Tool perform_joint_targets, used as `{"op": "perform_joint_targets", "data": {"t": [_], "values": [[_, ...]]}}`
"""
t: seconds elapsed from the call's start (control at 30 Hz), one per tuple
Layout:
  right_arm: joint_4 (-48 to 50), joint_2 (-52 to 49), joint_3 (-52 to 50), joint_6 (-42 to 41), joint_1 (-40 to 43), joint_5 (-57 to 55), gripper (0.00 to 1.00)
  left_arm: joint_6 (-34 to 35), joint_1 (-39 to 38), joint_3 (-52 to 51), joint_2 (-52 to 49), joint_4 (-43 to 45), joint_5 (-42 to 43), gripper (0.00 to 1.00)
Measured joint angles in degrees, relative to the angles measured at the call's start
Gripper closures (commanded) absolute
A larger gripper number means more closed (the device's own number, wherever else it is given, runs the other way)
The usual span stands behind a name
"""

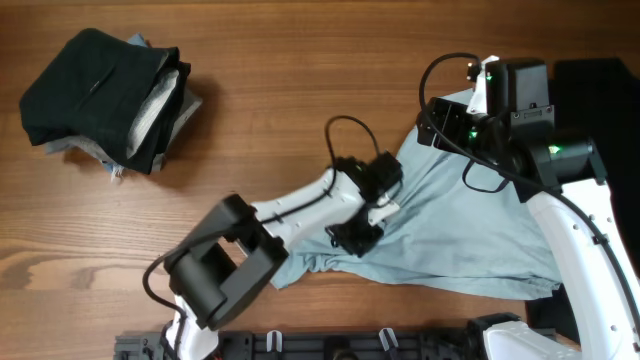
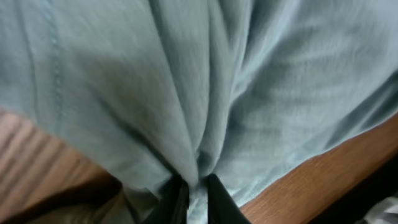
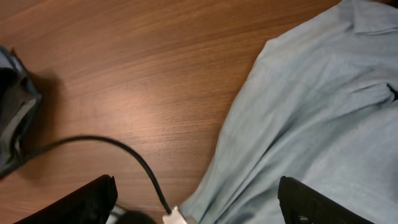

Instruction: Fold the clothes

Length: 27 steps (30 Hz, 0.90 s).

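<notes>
A wooden table point(image 1: 300, 60) carries a pale blue T-shirt point(image 1: 470, 230) toward its right edge and a bundle of black and grey garments point(image 1: 100, 100) near its far left corner. The left wrist view shows the left gripper point(image 2: 194, 199) pinched tight on a gathered fold of the shirt. The right gripper point(image 3: 196, 193) has its jaws wide apart and empty above the shirt's edge.

The left arm point(image 1: 300, 205) reaches from the near left edge toward the middle, and the left pincer point(image 2: 196, 200) at its tip is pinched tight on the pale blue T-shirt point(image 2: 261, 93). The right arm point(image 1: 585, 240) runs from the near right corner toward the far right, where the right pincer point(image 3: 196, 186) stands spread wide.
</notes>
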State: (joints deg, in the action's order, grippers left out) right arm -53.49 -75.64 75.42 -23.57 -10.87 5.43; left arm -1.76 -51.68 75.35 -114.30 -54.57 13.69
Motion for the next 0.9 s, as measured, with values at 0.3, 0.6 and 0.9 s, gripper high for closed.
{"op": "perform_joint_targets", "data": {"t": [0.3, 0.6, 0.9], "values": [[0.0, 0.0, 0.0, -0.2, 0.1, -1.4, 0.10, 0.9, 5.9, 8.8, 0.1, -6.5, -7.0, 0.19], [-0.2, 0.0, 0.0, -0.5, 2.4, -1.6, 0.10, 1.1, 14.6, 11.8, 0.0, 14.8, 4.7, 0.27], [-0.1, 0.0, 0.0, -0.5, 2.8, -1.6, 0.10, 1.0, 14.6, 11.9, -8.7, 25.9, 17.9, 0.31]]}}
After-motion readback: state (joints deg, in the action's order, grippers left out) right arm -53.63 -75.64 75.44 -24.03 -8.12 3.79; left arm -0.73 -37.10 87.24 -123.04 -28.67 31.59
